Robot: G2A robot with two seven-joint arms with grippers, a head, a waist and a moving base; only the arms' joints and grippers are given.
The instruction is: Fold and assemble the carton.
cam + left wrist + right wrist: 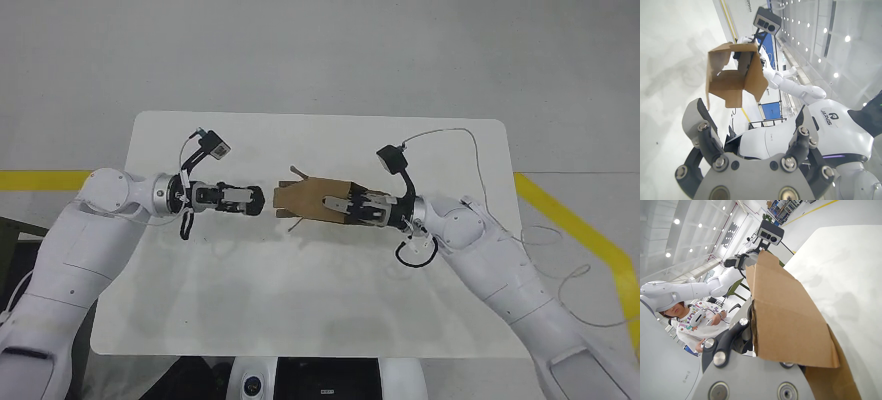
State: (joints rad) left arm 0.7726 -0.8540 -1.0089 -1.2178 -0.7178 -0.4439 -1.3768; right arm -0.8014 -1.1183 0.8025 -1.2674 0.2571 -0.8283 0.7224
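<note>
Now: right jaws pinch the carton, left jaws spread wide

Plainly, the right gripper point(345, 207) has its jaws pressed onto one cardboard wall of the carton point(305, 195). In the right wrist view that brown wall point(791, 317) runs straight out from between the fingers and hides most of them. The left gripper point(751, 108) stands with its jaws wide apart and nothing between them. Its fingers point(704, 113) point at the carton's open end point(734, 79), where the loose flaps splay outward. One flap edge comes close to a fingertip; whether it touches I cannot tell.

Seen from above, the carton is half-formed and lies lengthwise near the middle of the white table point(300, 300), a little toward 12 o'clock. The left gripper point(248, 198) sits just beside it at 9 o'clock, the right at 3 o'clock
</note>
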